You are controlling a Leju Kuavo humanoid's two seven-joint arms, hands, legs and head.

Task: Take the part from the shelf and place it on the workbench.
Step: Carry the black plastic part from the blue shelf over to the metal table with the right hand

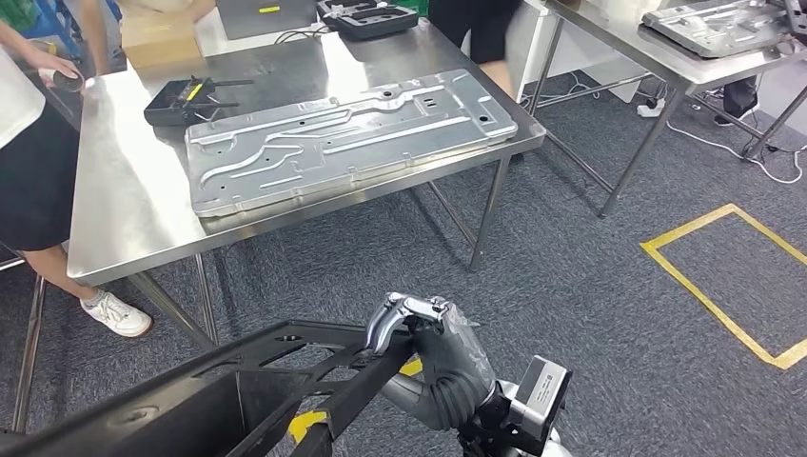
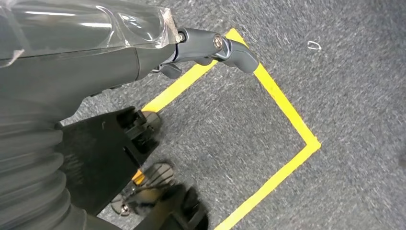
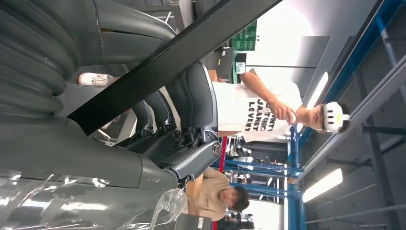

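We log the black part [image 1: 219,390] low in the head view, off the workbench [image 1: 124,200], held over grey carpet. The right hand [image 1: 433,352] grips one of its bars (fingers wrapped round it, also plain in the right wrist view). The left hand [image 2: 119,52] hangs over a yellow tape square [image 2: 282,124]; it grasps nothing. A silver panel [image 1: 343,138] lies on the workbench, a person [image 1: 38,171] beside it.
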